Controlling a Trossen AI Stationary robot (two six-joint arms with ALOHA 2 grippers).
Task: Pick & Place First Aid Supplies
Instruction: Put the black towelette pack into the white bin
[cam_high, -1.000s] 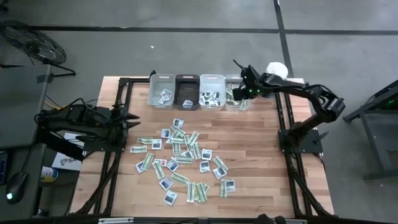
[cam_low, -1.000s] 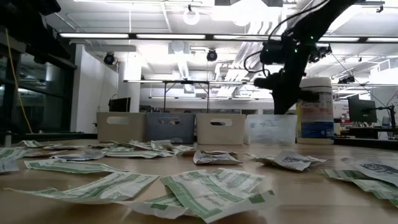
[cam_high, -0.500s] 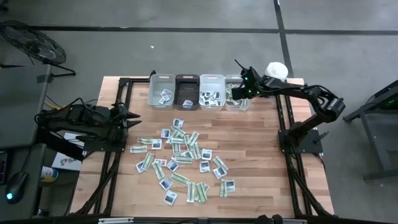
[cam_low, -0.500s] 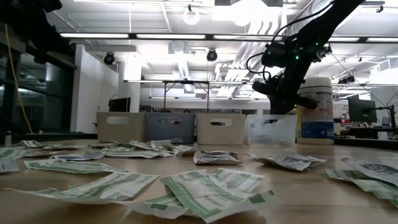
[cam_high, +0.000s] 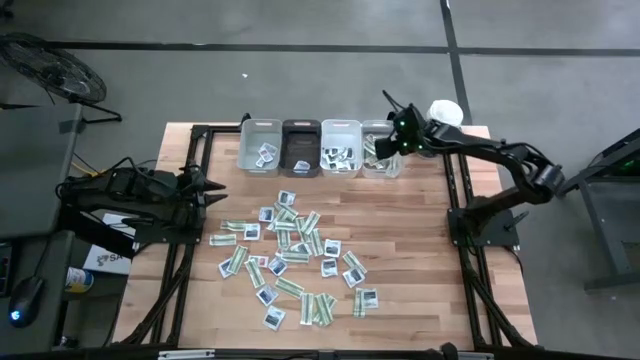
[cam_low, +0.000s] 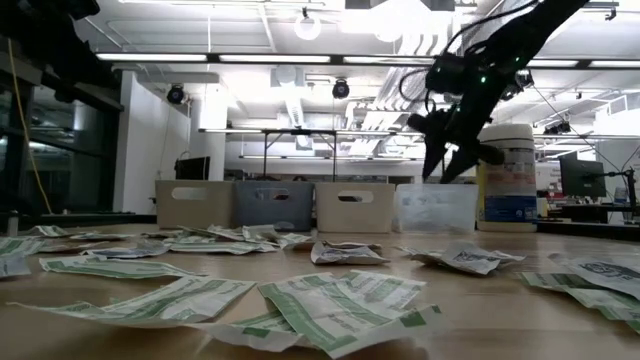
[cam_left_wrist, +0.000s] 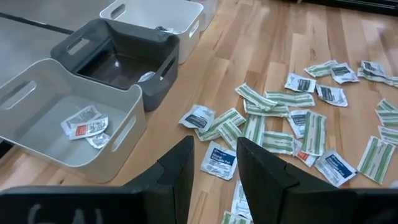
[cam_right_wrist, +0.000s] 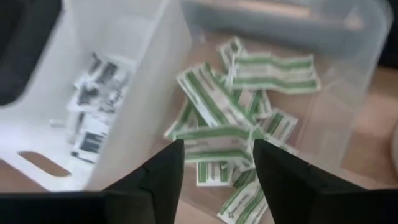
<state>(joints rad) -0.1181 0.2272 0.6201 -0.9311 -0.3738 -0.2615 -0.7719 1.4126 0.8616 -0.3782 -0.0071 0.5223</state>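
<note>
Wooden slats formed the table (cam_high: 400, 215), on which four bins were ranged in one row along the far edge: one pale bin (cam_high: 260, 147), one dark bin (cam_high: 301, 148), one white bin (cam_high: 341, 147) and one clear bin (cam_high: 381, 152). One tall white canister (cam_low: 508, 176) was stood just beside the clear bin. First aid supplies (cam_high: 295, 258) were scattered over the middle of the table as some three dozen flat packets, narrow green-and-white strips mixed with squarish white ones; an exact count could not be made. Further packets were lodged in the bins: about three in the pale bin, one in the dark bin, a few in the white bin, and roughly ten green-and-white strips in the clear bin. Right gripper (cam_low: 447, 170) was held above the clear bin, its two fingers spread apart with nothing between them. Left gripper (cam_high: 212, 188) was parked at the table's left edge, near the pale bin, its fingers (cam_left_wrist: 177, 171) set a little apart and gripping nothing.
</note>
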